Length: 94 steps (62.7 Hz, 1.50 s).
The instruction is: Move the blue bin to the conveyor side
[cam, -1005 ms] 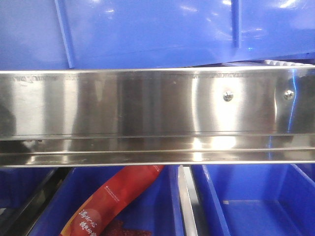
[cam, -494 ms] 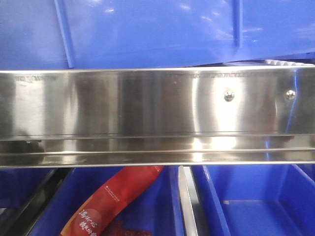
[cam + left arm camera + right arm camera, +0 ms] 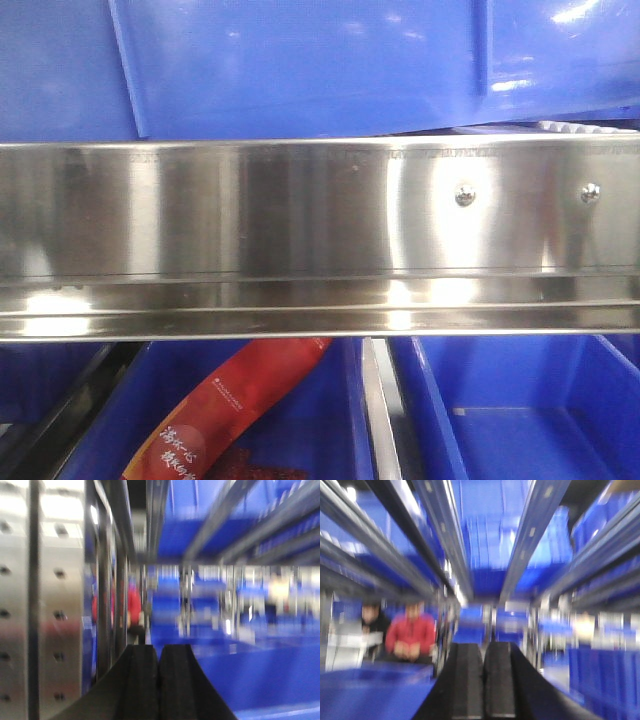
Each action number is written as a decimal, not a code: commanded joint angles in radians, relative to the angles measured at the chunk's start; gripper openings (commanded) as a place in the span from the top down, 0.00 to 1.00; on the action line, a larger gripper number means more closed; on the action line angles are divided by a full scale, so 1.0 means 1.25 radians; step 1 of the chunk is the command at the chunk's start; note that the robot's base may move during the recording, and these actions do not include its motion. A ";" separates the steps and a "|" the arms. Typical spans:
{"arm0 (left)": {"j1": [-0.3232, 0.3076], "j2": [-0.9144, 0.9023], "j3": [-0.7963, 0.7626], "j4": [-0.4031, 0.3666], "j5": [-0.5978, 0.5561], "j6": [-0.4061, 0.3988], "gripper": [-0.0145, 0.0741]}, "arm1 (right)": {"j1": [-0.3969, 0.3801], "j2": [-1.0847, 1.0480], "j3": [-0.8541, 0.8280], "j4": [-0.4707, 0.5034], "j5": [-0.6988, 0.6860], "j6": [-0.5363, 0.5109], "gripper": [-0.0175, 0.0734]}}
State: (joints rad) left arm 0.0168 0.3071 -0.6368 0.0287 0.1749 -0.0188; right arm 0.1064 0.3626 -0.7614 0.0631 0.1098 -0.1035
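**While both pincers are showing closed, the blue bin is sitting just behind the steel rail**

As the front cam is looking from low down, the blue bin (image 3: pixel 300 65) is filling the whole upper part of the view. Its glossy wall and two raised ribs are showing directly behind and above the stainless rail (image 3: pixel 300 230). The conveyor is not appearing in any view, so I am not able to say how far the bin is from it. Under the rail a lower bin (image 3: pixel 320 440) is holding a red packet (image 3: pixel 225 415), and a second lower bin (image 3: pixel 520 420) is standing just beside it on the right.

The left pincer (image 3: pixel 159 652) is showing its two black fingers pressed together w/ nothing between them, and the right pincer (image 3: pixel 484 650) is looking the same. Both wrist views are strongly blurred, so I am not telling if either one is touching the bin.

Handling, as I am judging it: the bin is prob. stiff and light for its size, but bulky. The shiny plastic is likely slipping under the pads. The rim is not showing here, yet I am expecting the top edge to be the best hold, w/ one pincer on each side and both opening first. Pushing against a rib is also seeming possible.
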 commanded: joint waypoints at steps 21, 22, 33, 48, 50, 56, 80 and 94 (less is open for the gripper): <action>0.001 0.395 -0.328 -0.001 0.284 0.000 0.86 | -0.003 0.481 -0.435 0.000 0.579 -0.001 0.89; 0.001 0.402 -0.331 -0.001 0.278 0.000 0.86 | -0.003 0.494 -0.444 0.000 0.592 -0.001 0.89; 0.001 0.473 -0.333 -0.023 0.229 0.000 0.86 | -0.003 0.597 -0.488 0.000 0.597 -0.001 0.89; 0.001 0.520 -0.366 -0.072 0.219 -0.002 0.86 | -0.003 0.627 -0.493 0.018 0.589 -0.001 0.89; 0.001 0.534 -0.387 -0.072 0.248 -0.003 0.86 | -0.003 0.627 -0.503 0.018 0.587 -0.001 0.89; 0.001 0.577 -0.453 -0.074 0.313 -0.003 0.86 | -0.003 0.641 -0.549 0.019 0.597 -0.001 0.89; 0.001 0.719 -0.646 -0.103 0.444 -0.003 0.86 | -0.003 0.880 -0.942 0.019 0.889 -0.001 0.89; 0.001 0.720 -0.646 -0.103 0.470 -0.003 0.86 | -0.003 0.948 -0.996 0.023 0.820 -0.005 0.89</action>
State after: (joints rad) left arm 0.0168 1.2090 -1.4334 -0.0903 0.7495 -0.0188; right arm 0.1064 1.5351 -1.9908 0.0883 1.1741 -0.1035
